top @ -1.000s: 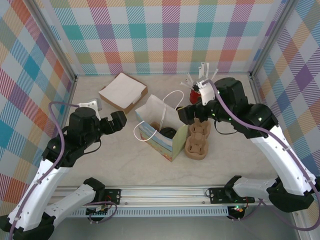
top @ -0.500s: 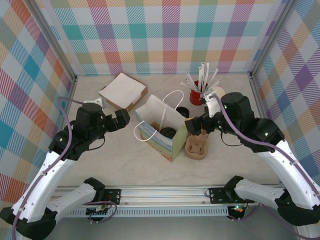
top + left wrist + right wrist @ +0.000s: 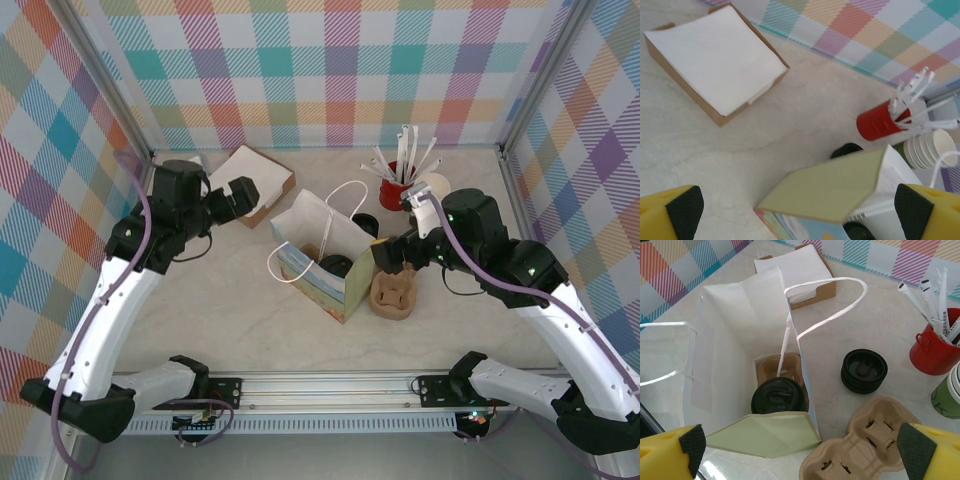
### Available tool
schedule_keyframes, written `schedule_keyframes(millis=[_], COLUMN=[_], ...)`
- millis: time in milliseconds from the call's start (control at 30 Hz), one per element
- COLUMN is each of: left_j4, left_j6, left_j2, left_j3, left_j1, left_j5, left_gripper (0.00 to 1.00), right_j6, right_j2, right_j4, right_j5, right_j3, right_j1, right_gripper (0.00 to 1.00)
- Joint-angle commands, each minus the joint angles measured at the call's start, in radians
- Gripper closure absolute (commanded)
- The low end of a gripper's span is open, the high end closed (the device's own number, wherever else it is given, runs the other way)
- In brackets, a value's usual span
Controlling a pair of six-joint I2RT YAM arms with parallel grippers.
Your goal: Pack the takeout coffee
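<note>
Olive-green paper cup (image 3: 946, 397) upright, mouth up, just right of red cup of straws (image 3: 930, 352); bare pale surface (image 3: 805, 110) left of it. Left fingers (image 3: 685, 207) and right fingers (image 3: 690, 442) spread, empty.

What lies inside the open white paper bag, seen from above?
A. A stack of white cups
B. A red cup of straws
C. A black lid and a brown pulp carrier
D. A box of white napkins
C: the right wrist view looks down into the bag and shows a black lid and part of a brown pulp carrier at its bottom.
</note>
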Motion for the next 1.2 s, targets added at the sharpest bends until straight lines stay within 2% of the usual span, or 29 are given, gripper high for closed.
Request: schedule_keyframes(millis=[0,133,367,500,700,1167], left_j4=[-0.045,-0.068,-0.016,0.007,-0.041,-0.161], left_j6=[0.055,0.114,0.136,0.137,0.182,0.217], left_j2=[0.06,0.162,0.341,0.468,0.692,1.122], left_j3=[0.068,0.123,0.155,0.208,0.38,0.804], left_j1=[0.075,0.158,0.327,0.402,0.421,0.43], left_j5=[0.032,0.009,0.104,0.15,0.075,0.124], left_gripper=[0.0,0.0,0.01,0.05,0.1,0.29], right_j6=[-0.016,-0.011,-0.01,-0.013,-0.02,-0.039], right_j2=[-0.01,-0.017,-0.021,-0.013,0.0,-0.012], right_j4=[0.03,0.029,0.032,0.033,0.029,0.026], right_j5=[0.008,0.006,0.012,0.014,0.03,0.073], right_j3=[-0.013,-0.024,-0.038,-0.041,-0.042,-0.051], right_j1=[-0.002,-0.002,-0.002,-0.002,-0.002,-0.003], right_gripper=[0.0,0.0,0.0,0.0,0.0,0.0])
